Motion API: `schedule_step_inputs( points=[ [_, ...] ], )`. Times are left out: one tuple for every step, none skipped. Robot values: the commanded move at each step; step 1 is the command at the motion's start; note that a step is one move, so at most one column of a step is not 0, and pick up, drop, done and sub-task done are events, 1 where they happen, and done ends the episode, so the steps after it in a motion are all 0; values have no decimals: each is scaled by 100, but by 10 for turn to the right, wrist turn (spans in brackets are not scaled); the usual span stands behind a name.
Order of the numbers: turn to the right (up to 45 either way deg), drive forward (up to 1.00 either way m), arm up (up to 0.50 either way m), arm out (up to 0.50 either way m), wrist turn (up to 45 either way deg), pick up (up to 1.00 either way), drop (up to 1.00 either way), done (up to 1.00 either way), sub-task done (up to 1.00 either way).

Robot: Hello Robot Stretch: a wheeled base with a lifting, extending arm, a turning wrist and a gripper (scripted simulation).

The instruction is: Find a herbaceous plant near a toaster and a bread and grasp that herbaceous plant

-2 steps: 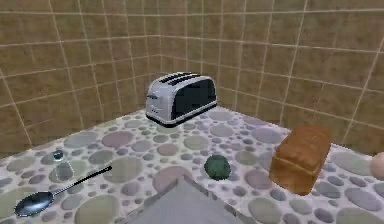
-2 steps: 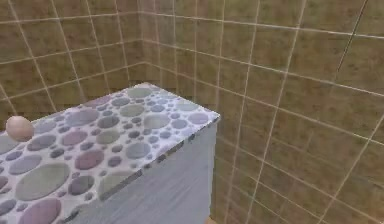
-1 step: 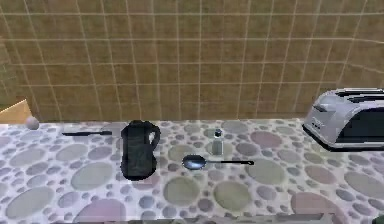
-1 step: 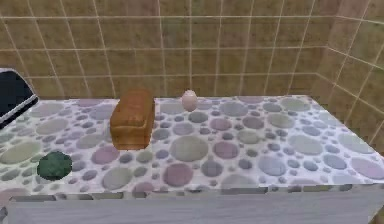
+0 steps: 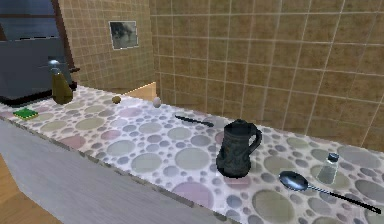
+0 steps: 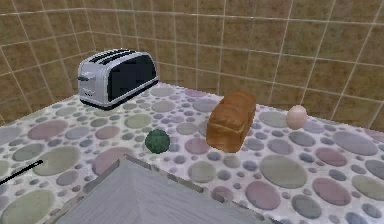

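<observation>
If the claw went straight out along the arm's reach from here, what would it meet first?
Probably the bread loaf, just right of the arm side view's middle, though the claw's height is unclear. The dark green round thing lies left of that line.

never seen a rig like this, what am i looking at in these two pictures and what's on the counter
These are simulator renders from a wheeled robot with one arm. One camera looks ahead and somewhat down: a pebble-patterned counter with a dark mug, a spoon, a shaker and a bottle. The other looks out to the arm's side: a toaster, a loaf of bread, an egg and a small dark green round thing, possibly the plant it must grasp.
</observation>
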Motion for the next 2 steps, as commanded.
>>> schedule_step_inputs(
  points=[
    [0,0,50,0,0,0,0,0,0],
    [0,0,38,0,0,0,0,0,0]
  ],
)
